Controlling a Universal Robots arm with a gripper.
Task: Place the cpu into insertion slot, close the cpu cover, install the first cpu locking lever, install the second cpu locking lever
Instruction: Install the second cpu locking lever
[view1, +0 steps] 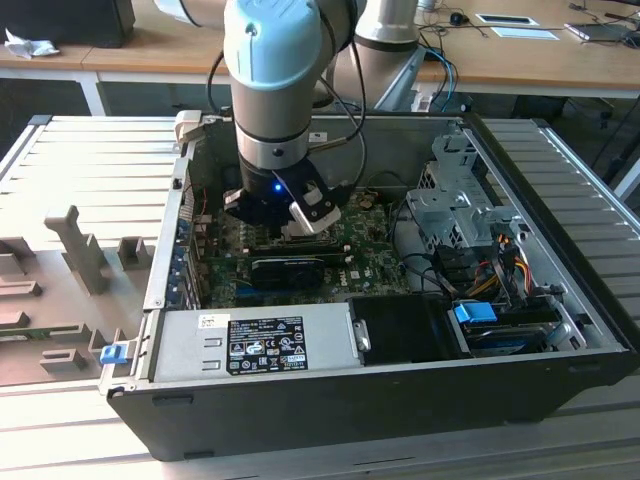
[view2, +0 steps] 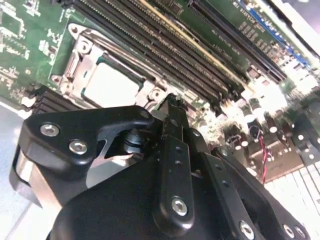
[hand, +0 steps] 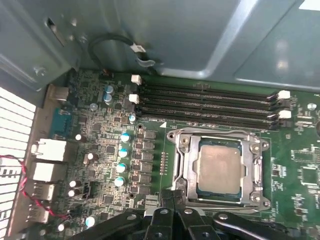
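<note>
Gripper (hand: 172, 202) down inside the open computer case (view1: 330, 400), fingers pressed together, holding nothing, tips just beside the socket edge. The cpu (hand: 219, 171) sits in the socket on the green motherboard (hand: 100, 145), the cpu cover (hand: 187, 167) lying flat around it. Black memory slots (hand: 205, 102) run just beyond the socket.

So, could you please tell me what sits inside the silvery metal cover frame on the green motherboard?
The square chip with a pale silver-grey metal top shows through the window of the silvery metal cover frame. The frame hides the chip's edges and the socket beneath.
</note>
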